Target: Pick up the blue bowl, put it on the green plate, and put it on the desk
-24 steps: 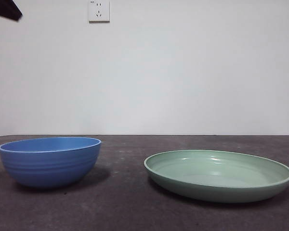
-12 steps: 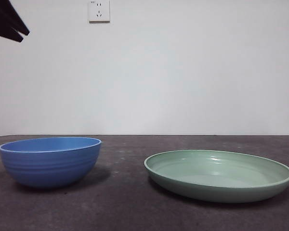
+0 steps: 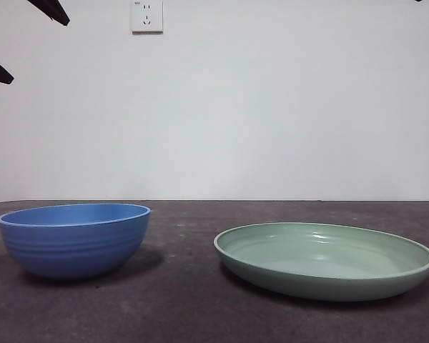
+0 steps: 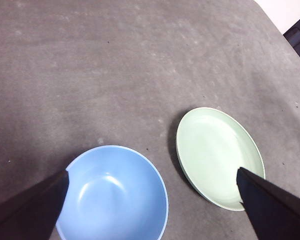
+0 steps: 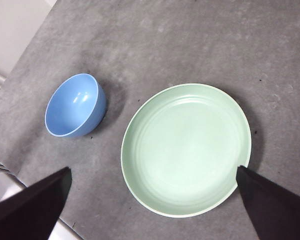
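Left claw (image 4: 152, 205) spread wide above the blue bowl (image 3: 74, 239), likely for grasping; green plate (image 3: 324, 259) at bowl's 3 o'clock on counter (image 3: 186, 307).

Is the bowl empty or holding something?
Empty: the bowl stands upright on the desk, its bare blue inside showing in both wrist views.

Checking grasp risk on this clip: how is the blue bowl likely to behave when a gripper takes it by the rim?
The blue bowl looks rigid, so it should probably keep its shape when pinched. Its glossy surface hints it may slip between jaws. It looks empty, so probably light, and its rounded sides narrow toward the base, so a push at the rim might tip or slide it on the desk.
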Robot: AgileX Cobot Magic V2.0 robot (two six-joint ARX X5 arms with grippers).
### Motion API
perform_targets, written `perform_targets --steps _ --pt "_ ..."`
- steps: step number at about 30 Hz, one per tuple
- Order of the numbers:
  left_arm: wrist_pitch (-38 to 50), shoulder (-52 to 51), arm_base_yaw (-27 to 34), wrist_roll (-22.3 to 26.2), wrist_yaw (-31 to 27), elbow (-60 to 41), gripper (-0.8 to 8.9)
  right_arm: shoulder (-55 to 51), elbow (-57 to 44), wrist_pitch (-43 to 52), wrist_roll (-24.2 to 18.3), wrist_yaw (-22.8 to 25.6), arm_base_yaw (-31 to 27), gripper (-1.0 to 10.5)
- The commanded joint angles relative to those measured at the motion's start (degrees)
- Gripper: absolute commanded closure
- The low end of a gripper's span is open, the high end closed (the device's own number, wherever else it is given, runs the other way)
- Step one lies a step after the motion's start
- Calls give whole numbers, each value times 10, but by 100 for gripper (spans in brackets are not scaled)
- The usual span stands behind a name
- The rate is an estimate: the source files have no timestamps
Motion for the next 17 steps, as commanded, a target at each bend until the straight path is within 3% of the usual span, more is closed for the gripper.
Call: perform_targets --steps 1,10,17 --pt "4 3 -1 13 3 8 125 4 8 8 -7 -1 2 414" --pt "-50 65 3 -9 -79 8 126 4 8 5 -3 -4 2 414" --pt "-87 181 2 -7 -84 8 126 4 8 5 -2 -4 2 414"
